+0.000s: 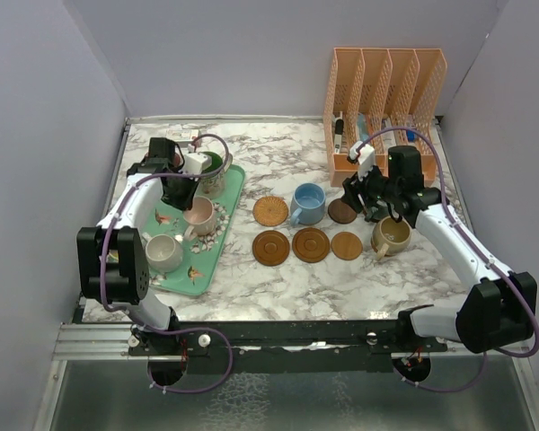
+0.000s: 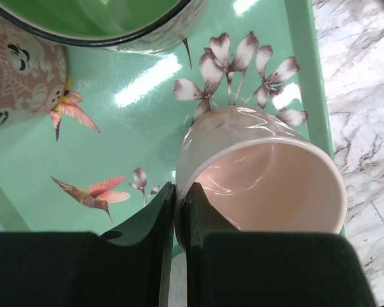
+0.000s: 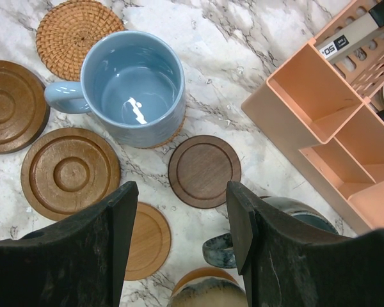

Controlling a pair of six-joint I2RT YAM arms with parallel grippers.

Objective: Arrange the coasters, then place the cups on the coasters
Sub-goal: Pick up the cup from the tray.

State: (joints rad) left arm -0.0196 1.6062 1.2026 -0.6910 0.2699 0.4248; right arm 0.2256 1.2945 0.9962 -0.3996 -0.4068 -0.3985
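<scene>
My left gripper [image 2: 179, 198] is shut on the wall of a pink cup [image 2: 262, 173], one finger inside the rim and one outside. The cup sits on the mint floral tray [image 2: 134, 128], seen from above as the pink cup [image 1: 198, 214]. My right gripper [image 3: 182, 192] hangs open over a dark brown coaster [image 3: 204, 171], holding nothing. A blue cup [image 3: 131, 86] stands on a coaster beside a woven coaster [image 3: 73, 29], two ringed coasters [image 3: 69, 174] and a tan coaster [image 3: 147, 240]. A dark grey-teal cup [image 3: 294, 214] is partly hidden behind the right finger.
A green cup [image 1: 211, 171] and a cream cup [image 1: 162, 253] share the tray [image 1: 234, 193]. A tan cup [image 1: 392, 235] stands right of the coasters. The peach desk organizer [image 1: 386, 99] stands at the back right. Grey walls close in both sides.
</scene>
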